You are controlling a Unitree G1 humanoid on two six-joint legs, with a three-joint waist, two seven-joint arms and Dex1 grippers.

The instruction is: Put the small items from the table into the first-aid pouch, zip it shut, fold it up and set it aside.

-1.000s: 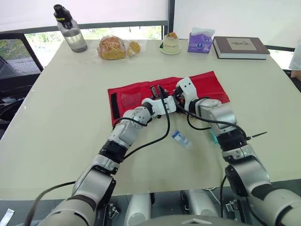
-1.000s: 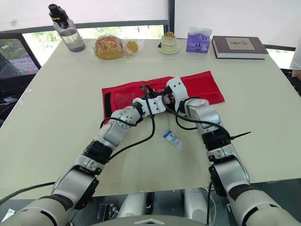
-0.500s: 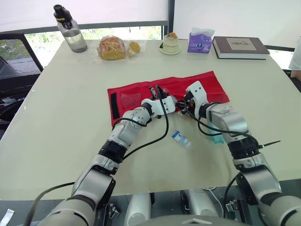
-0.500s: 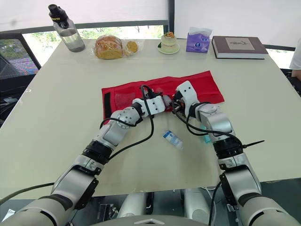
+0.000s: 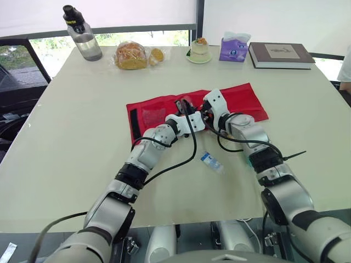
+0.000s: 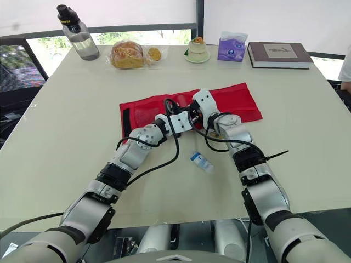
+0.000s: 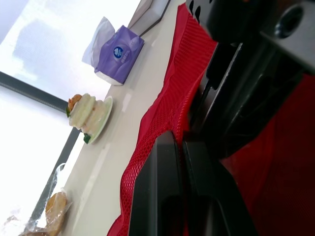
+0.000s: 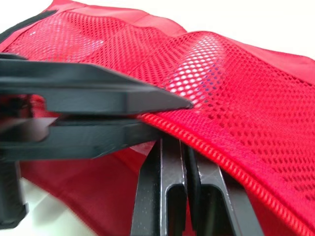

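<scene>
Right hand [image 8: 183,150] back on mesh pouch [image 5: 248,98]

Bright, soft daylight coming from the windows [image 5: 137,37] way beyond the left gripper [image 7: 178,143], blown out white in the left wrist view, worktop [image 5: 66,137] evenly lit with only faint shadows under the arms [image 5: 148,153], close-up fingers [image 7: 157,196] blurry, pouch [image 8: 236,88] mesh near the right gripper [image 8: 183,148] crisp.
</scene>
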